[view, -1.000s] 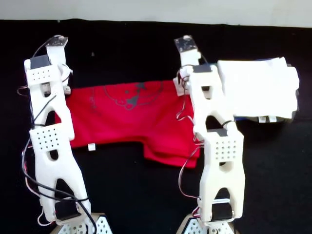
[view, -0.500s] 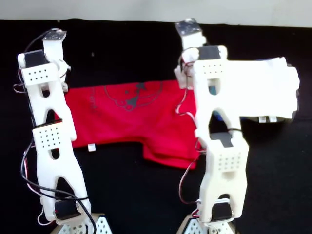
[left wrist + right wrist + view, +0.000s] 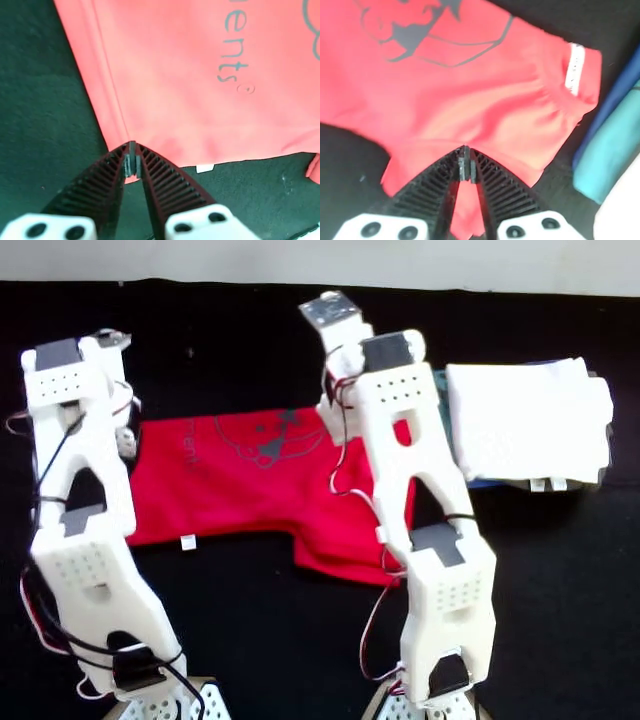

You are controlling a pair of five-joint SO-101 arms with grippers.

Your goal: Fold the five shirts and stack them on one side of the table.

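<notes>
hovering over the red shirt (image 3: 250,480), spread mid-table beside the folded stack (image 3: 525,425), with left gripper (image 3: 131,162) and right gripper (image 3: 465,167) both clamped shut, i fear the left's thin edge bite slips and skews the fold.

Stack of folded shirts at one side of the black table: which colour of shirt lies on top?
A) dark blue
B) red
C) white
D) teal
C: the high view shows the folded white shirt on top, and the right wrist view shows the teal shirt and the blue shirt edging out beneath it.
</notes>
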